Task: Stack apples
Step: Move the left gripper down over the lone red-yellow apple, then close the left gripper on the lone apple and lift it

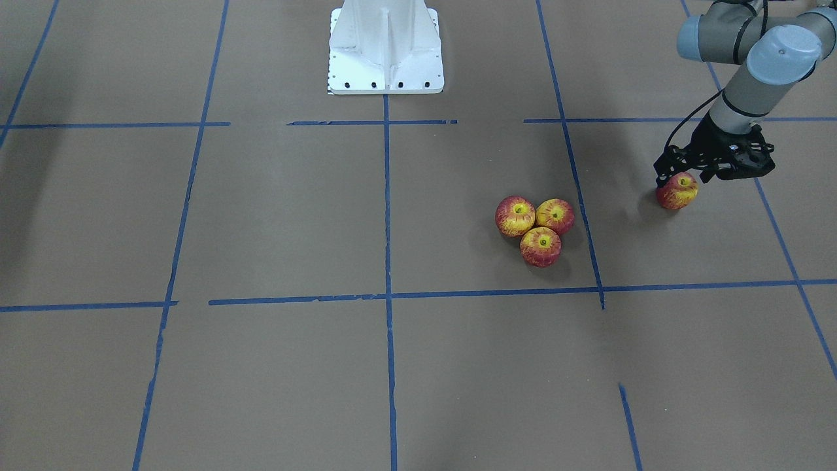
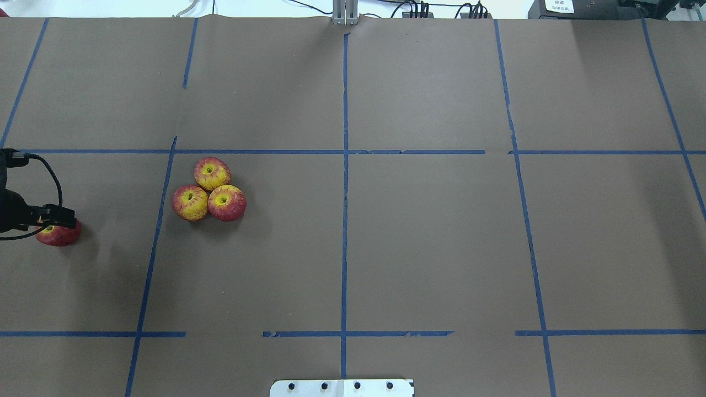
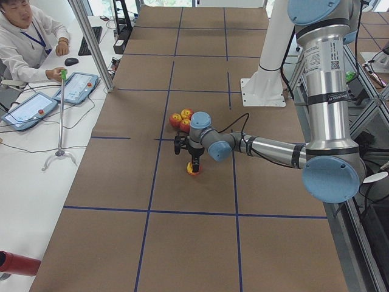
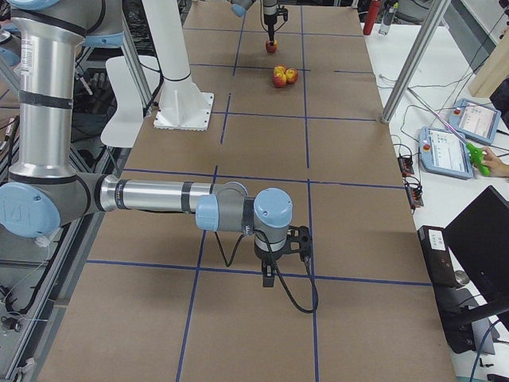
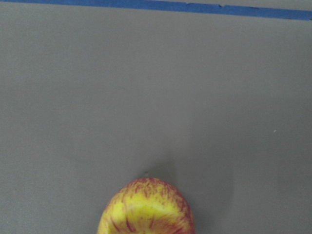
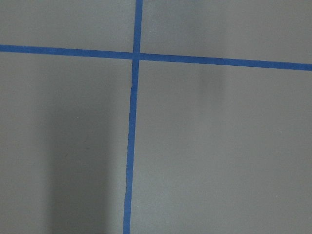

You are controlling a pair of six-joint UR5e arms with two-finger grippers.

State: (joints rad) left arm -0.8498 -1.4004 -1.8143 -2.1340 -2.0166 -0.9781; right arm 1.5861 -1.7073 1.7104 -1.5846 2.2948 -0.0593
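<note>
Three red and yellow apples (image 1: pixel 537 227) sit touching in a cluster on the brown table, also in the overhead view (image 2: pixel 208 189). A fourth apple (image 1: pixel 677 191) is apart from them, toward the robot's left end. My left gripper (image 1: pixel 680 178) comes straight down over it, fingers open just above it, not yet around it. The left wrist view shows that apple's top (image 5: pixel 146 207). My right gripper (image 4: pixel 269 277) points down over bare table, far from the apples; it is open.
The table is covered in brown paper with blue tape grid lines (image 2: pixel 344 165). The robot's white base plate (image 1: pixel 386 49) stands at mid table edge. An operator (image 3: pixel 24 36) sits at a side desk with tablets.
</note>
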